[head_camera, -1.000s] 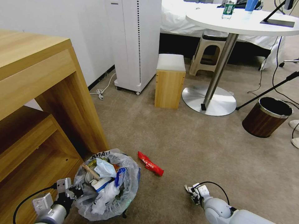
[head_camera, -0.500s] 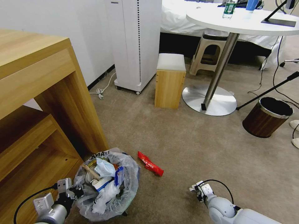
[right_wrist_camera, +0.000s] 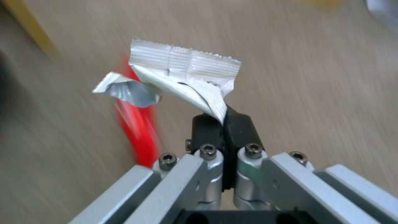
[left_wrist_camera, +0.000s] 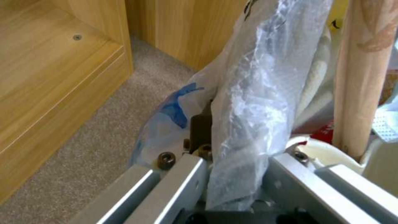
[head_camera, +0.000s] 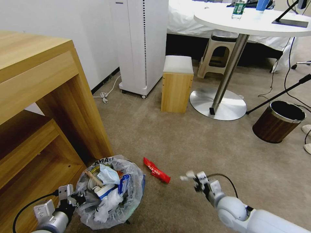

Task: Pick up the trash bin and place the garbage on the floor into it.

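The trash bin (head_camera: 110, 191), lined with a crinkled clear bag (left_wrist_camera: 248, 109) and full of litter, sits low on the left by the wooden desk. My left gripper (head_camera: 74, 198) is shut on its rim and bag. A wooden stick (left_wrist_camera: 360, 77) stands inside the bin. A red wrapper (head_camera: 156, 170) lies on the beige carpet just right of the bin. My right gripper (head_camera: 196, 179) hovers right of that wrapper, shut on a small silver wrapper (right_wrist_camera: 182, 77) that sticks out past its black fingertips (right_wrist_camera: 207, 124). In the right wrist view the red wrapper (right_wrist_camera: 139, 130) is a blur beneath.
A wooden desk (head_camera: 48, 97) walls off the left. Farther off stand a wooden stool (head_camera: 176, 84), a white appliance (head_camera: 142, 45), a round table's steel base (head_camera: 217, 103) and a brown bin (head_camera: 278, 121). Open carpet lies between them and me.
My right gripper has risen and swung left toward the red wrapper and the bin, carrying the silver wrapper. The left gripper and the trash bin have stayed put.
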### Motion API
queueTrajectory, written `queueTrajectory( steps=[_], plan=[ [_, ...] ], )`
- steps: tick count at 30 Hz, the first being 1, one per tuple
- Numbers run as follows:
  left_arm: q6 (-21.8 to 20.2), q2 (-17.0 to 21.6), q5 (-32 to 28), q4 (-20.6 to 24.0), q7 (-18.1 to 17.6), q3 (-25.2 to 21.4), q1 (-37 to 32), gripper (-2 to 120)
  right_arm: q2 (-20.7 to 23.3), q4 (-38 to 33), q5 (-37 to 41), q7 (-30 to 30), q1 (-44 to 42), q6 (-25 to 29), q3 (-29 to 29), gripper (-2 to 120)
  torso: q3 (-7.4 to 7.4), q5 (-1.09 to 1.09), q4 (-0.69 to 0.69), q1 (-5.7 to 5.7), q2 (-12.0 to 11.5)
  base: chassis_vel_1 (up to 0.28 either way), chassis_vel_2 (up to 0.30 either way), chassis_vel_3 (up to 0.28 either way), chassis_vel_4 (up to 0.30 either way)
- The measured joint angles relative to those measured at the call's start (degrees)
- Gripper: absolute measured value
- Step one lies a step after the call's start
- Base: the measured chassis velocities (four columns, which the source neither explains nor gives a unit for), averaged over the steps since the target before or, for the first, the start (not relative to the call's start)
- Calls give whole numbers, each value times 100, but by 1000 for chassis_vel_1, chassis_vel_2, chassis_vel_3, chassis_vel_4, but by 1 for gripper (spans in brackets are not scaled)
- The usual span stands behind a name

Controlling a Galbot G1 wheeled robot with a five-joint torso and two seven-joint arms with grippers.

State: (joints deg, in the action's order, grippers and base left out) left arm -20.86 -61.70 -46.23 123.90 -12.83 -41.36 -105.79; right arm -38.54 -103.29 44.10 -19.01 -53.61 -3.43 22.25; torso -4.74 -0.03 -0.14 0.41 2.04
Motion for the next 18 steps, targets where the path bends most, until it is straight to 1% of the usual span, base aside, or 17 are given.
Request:
queueTrajectory(
  steps=[1, 3, 4, 5, 6, 8, 9, 10, 11, 13, 14, 15, 17, 18],
  plan=[
    [0, 0, 0, 0, 0, 0, 0, 0, 0, 0, 0, 0, 0, 0, 0, 0, 0, 0, 0, 0, 0, 0, 0, 0, 0],
    [-18, 19, -8, 43, -16, 0, -5, 0, 74, -678, 206, 292, 311, 332, -80, 0, 0, -2, -1, 0, 0, 0, 0, 0, 0],
    [-27, 25, -17, 66, -33, 1, -4, 0, 95, -893, 274, 405, 460, 422, -80, 0, 0, 0, 0, 0, 0, 0, 0, 0, 0],
    [-27, 25, -17, 66, -33, 1, -4, 0, 95, -893, 274, 405, 460, 422, -80, 0, 0, 0, 0, 0, 0, 0, 0, 0, 0],
    [-36, 35, -29, 93, -51, 2, -6, 0, 131, -1161, 386, 525, 679, 518, -56, 0, 0, 0, 0, 0, 0, 0, 0, 0, 0],
    [-50, 47, -34, 119, -66, 2, -9, 0, 191, -1575, 653, 698, 1119, 569, 89, 0, 0, -2, 0, 0, 0, 0, 0, 0, 0],
    [-61, 51, -34, 139, -80, 2, -8, 0, 218, -1801, 853, 828, 1435, 612, 256, 0, 0, -2, 0, 0, 0, 0, 0, 0, 0],
    [-61, 51, -34, 139, -80, 2, -8, 0, 218, -1801, 853, 828, 1435, 612, 256, 0, 0, -2, 0, 0, 0, 0, 0, 0, 0],
    [-71, 52, -34, 160, -91, 3, -8, 0, 233, -1928, 1003, 956, 1664, 653, 414, 0, 0, -2, 0, 0, 0, 0, 0, 0, 0],
    [-95, 49, -35, 206, -105, 15, -1, 0, 208, -2092, 1361, 1214, 2193, 846, 936, 0, 0, -1, -1, 0, 0, 0, 0, 0, 0],
    [-95, 49, -35, 206, -105, 15, -1, 0, 208, -2092, 1361, 1214, 2193, 846, 936, 0, 0, -1, -1, 0, 0, 0, 0, 0, 0],
    [-103, 43, -34, 227, -117, 23, 2, 0, 163, -2125, 1543, 1343, 2473, 920, 1237, 0, 0, -1, -1, 0, 0, 0, 0, 0, 0],
    [-121, 28, -28, 269, -139, 32, 2, 0, 7, -2135, 1861, 1410, 2936, 971, 1777, 0, 0, -1, 0, 0, 0, 0, 0, 0, 0],
    [-121, 28, -28, 269, -139, 32, 2, 0, 7, -2135, 1861, 1410, 2936, 971, 1777, 0, 0, -1, 0, 0, 0, 0, 0, 0, 0]
  ],
)
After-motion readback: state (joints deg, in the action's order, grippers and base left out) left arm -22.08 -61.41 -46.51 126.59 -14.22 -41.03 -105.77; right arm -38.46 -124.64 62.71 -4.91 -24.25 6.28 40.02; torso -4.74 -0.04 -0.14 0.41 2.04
